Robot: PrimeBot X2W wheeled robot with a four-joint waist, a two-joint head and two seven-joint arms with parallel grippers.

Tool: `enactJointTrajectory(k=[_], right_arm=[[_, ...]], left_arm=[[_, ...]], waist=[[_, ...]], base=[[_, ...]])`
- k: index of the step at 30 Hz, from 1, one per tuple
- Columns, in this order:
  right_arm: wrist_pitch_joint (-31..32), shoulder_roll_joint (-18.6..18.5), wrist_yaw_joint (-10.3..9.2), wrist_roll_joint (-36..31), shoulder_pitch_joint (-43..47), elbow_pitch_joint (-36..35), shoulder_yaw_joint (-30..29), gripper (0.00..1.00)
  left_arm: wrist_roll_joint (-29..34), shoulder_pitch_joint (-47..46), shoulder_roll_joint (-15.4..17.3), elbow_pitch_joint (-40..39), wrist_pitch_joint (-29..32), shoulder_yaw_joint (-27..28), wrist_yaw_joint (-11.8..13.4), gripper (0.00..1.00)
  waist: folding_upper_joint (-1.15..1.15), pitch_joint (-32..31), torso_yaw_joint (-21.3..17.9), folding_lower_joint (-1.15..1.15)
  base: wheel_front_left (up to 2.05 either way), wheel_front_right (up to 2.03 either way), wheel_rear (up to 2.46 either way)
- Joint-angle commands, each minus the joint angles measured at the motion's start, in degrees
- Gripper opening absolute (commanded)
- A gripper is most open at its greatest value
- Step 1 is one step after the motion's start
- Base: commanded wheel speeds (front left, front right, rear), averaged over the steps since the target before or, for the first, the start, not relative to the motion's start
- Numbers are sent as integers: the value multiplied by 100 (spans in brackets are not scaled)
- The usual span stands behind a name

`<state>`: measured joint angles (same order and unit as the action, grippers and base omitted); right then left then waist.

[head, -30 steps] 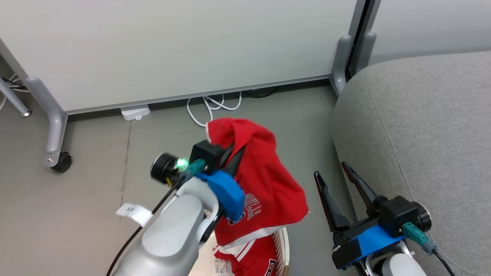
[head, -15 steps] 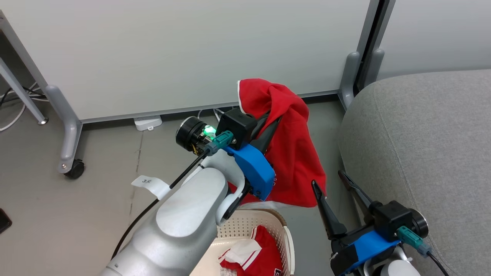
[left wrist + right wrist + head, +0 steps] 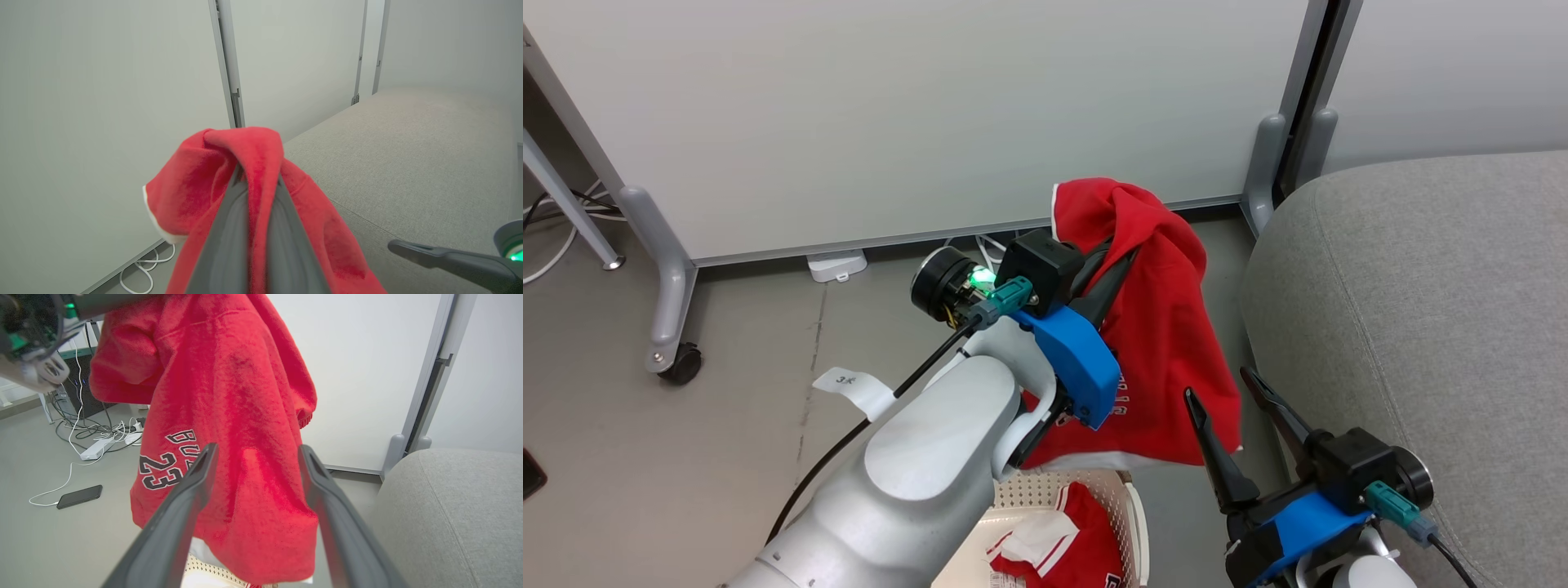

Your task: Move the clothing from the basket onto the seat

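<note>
Left pincer [image 3: 1123, 255]: shut tight on a fold of the jersey [image 3: 1168, 343], with cloth bunched over and between both fingers. It is raised above the basket [image 3: 1029, 490].
Right pincer [image 3: 1217, 384]: jaws spread wide, holding nothing. It sits low, between the jersey and the seat [image 3: 1421, 286], fingers pointing at the hanging cloth. Contact with the cloth cannot be told.
Jersey: red with a white hem, dark lettering and "23". It hangs in the air from the left pincer, with its lower edge above the basket's far rim. It is just beside the seat's near corner, not on it.
Other garment [image 3: 1086, 531]: red with white trim, crumpled inside the basket.
Basket: cream, perforated, on the floor [image 3: 727, 425] at the bottom edge of the head view, partly behind the left forearm.
Seat: grey cushion on the robot's right.
Floor: grey, with a white cable [image 3: 980, 241] at the foot of the partition [image 3: 931, 106] and a dark phone [image 3: 79, 496] on a lead.
</note>
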<state>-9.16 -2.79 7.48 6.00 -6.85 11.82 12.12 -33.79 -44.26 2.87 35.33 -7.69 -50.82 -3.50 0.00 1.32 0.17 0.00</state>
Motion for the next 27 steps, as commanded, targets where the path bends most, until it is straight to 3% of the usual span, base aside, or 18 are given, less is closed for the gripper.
enactJointTrajectory(k=[1, 13, 27], right_arm=[[20, -19, 3, -38, -15, -27, 0, 100], [270, -18, 3, -172, -490, 297, -124, 100], [642, -18, 3, 241, -1295, 1466, 231, 100]], left_arm=[[-23, -98, 3, 47, -49, -26, 33, 0], [-141, -191, 3, 130, -129, -237, 23, 0], [-424, -212, 3, -27, -186, -626, -42, 0]], waist=[[0, 24, -10, 0], [0, 71, 8, 0], [0, 30, 73, 0]], base=[[0, 0, 0], [0, 0, 0], [0, 0, 0]])
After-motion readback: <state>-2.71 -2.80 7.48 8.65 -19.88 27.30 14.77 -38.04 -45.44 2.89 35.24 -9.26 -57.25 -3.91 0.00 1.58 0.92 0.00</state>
